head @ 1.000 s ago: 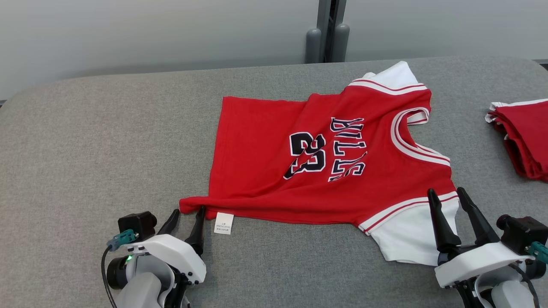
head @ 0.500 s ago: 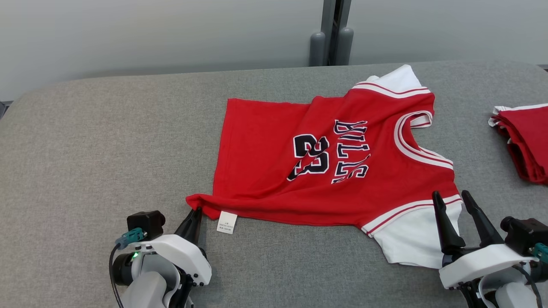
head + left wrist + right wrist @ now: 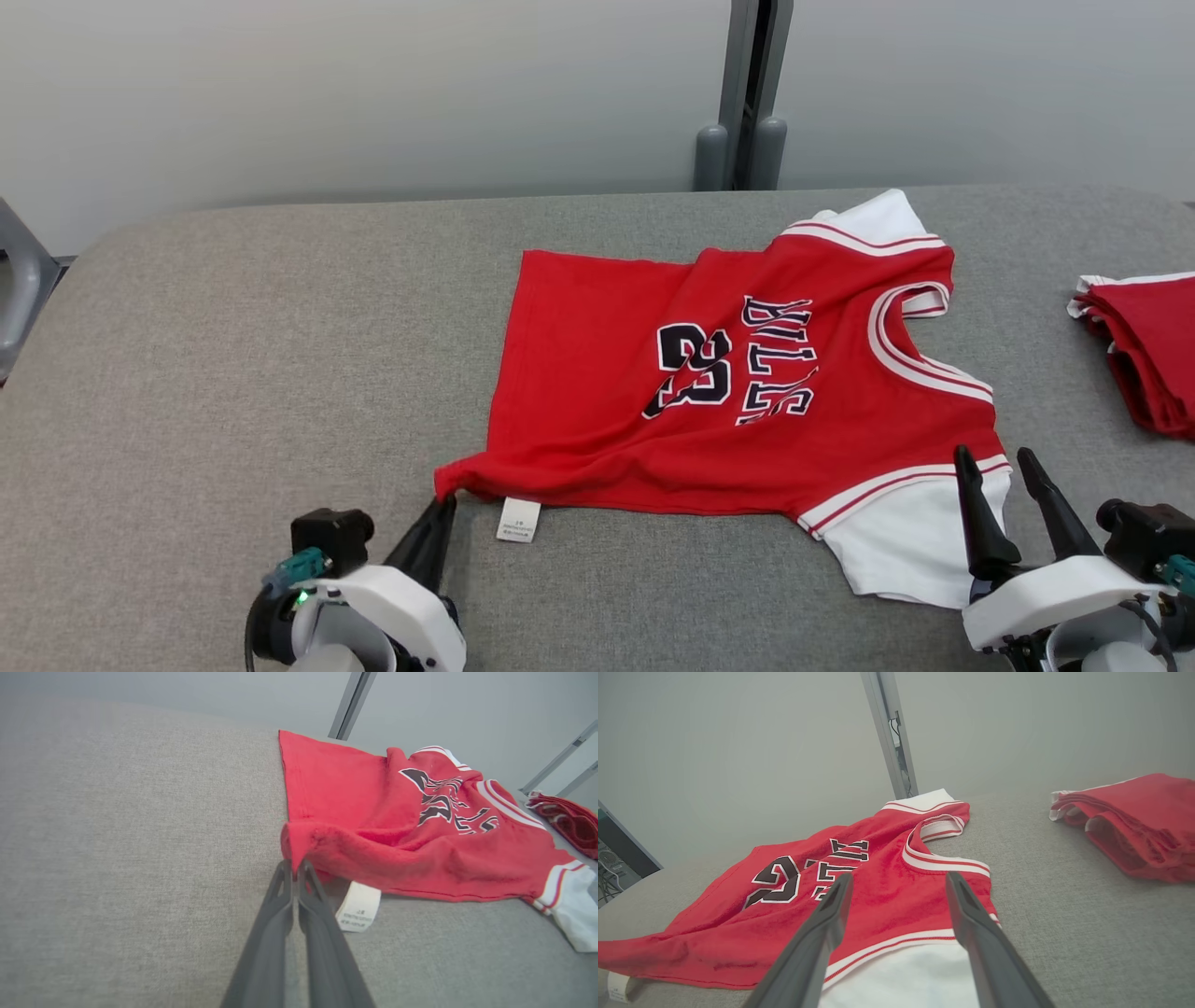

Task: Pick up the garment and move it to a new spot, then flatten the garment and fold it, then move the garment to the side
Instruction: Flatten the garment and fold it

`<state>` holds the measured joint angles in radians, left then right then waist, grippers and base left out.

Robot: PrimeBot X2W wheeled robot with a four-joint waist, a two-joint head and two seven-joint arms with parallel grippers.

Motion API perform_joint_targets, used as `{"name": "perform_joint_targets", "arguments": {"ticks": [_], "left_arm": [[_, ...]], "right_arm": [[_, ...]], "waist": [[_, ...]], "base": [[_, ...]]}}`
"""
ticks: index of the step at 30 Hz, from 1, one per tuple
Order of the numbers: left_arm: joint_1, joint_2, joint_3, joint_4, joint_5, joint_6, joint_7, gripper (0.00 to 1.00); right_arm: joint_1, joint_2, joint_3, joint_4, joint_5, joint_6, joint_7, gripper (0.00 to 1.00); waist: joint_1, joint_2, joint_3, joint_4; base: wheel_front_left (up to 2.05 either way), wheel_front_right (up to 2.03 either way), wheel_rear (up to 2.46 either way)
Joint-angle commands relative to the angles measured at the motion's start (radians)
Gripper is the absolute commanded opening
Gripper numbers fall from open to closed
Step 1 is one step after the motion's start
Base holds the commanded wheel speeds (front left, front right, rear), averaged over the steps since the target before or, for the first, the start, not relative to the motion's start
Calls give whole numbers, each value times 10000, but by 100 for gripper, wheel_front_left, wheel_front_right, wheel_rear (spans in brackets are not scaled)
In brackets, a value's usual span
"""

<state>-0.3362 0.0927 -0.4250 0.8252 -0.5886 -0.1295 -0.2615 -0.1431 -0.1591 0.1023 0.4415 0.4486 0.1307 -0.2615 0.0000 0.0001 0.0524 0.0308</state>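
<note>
red bulls 23 jersey (image 3: 747, 373) lies spread face up on the grey fabric counter (image 3: 233, 373), ahead of both tools. the left tool (image 3: 444, 501) is closed, its fingertips pinching the jersey's bunched hem corner, with the white care label (image 3: 519, 519) just to its right. the right tool (image 3: 994, 455) stands open over the near white sleeve (image 3: 896, 551), its fingers apart either side of the striped band. a stack of folded red garments (image 3: 1144, 345) sits well off to its right.

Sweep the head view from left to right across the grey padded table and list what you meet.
Left tool, shut on the red basketball jersey's corner → white care label → black number 23 printed on the jersey → right tool, open → stack of folded red garments.
</note>
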Motion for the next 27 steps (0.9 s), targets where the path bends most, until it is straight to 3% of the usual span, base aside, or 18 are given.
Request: {"name": "perform_joint_targets", "arguments": {"ticks": [1, 16, 27], "left_arm": [[199, 156, -374, -74, -194, -15, 7, 0], [997, 1122, -2609, -1580, -2663, -16, 1265, 0], [956, 1561, -3223, -1894, -3592, -17, 995, 0]], "right_arm": [[76, 15, -81, 45, -56, -1, -45, 100], [576, 123, -591, 1086, 94, 1, -45, 100], [795, 76, -333, 2525, 1265, 1, 122, 100]], "waist": [[0, -1, -104, 35], [0, -1, -279, 6], [0, -1, -273, -63]], "base": [[0, 0, 0], [0, 0, 0], [0, 0, 0]]}}
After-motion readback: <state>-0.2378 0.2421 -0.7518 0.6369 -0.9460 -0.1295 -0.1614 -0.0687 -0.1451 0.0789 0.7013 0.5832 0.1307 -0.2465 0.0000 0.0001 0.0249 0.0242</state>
